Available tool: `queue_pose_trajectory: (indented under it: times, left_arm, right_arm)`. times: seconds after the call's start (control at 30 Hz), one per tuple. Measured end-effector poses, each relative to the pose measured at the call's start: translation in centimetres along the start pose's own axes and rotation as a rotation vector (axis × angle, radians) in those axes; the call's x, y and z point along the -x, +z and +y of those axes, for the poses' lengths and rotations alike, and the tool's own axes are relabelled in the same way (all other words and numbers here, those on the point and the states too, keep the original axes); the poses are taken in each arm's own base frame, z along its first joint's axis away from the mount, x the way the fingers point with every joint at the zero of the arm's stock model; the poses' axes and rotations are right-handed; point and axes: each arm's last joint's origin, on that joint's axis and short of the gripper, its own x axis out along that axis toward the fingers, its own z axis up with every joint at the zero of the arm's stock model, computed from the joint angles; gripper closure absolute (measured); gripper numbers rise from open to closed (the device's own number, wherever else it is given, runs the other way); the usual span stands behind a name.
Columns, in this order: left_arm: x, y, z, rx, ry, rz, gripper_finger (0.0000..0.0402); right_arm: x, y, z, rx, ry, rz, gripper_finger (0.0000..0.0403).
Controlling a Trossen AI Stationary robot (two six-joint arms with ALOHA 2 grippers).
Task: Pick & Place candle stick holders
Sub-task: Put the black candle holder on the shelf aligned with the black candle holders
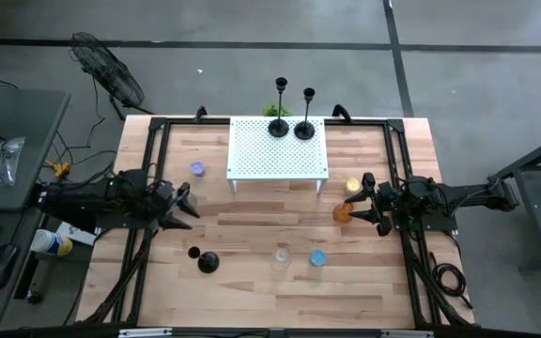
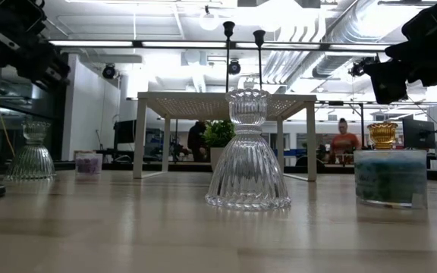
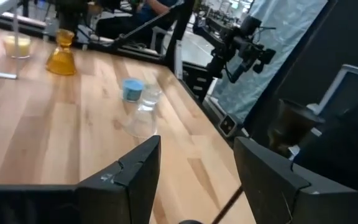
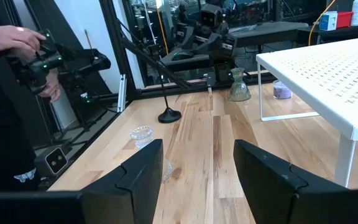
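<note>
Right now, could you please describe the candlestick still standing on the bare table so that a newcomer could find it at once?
Start from the white perforated shelf at the table's far middle, then look to the near left of the wooden table. There stands a black candlestick, thin with a round base. Its two twins stand on the shelf instead.

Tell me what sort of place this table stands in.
Probably a robotics lab or workshop: bare ceiling ducts overhead, a concrete floor with a standing fan, and a desk with a computer mouse beside the wooden table.
</note>
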Motion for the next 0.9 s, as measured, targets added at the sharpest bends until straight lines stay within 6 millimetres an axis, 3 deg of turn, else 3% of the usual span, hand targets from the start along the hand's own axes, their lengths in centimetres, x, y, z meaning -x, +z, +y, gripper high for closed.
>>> queue_pose_trajectory:
  times: [0.27, 0.77, 0.9]
  left_arm:
    - [-0.8, -0.1, -1.0, -0.05, -0.016, 0.019, 0.0199]
    - [-2.6, -2.3, -2.9, -0.178, -0.063, 0.286, 0.0199]
    - [-3.3, -2.2, -3.6, -0.214, -0.053, 0.253, 0.0199]
  right_arm:
    - [0.0, 0.0, 0.0, 0.0, 0.0, 0.0, 0.0212]
    - [0.0, 0.0, 0.0, 0.0, 0.0, 0.0, 0.0212]
    - [0.0, 0.0, 0.0, 0.0, 0.0, 0.0, 0.0212]
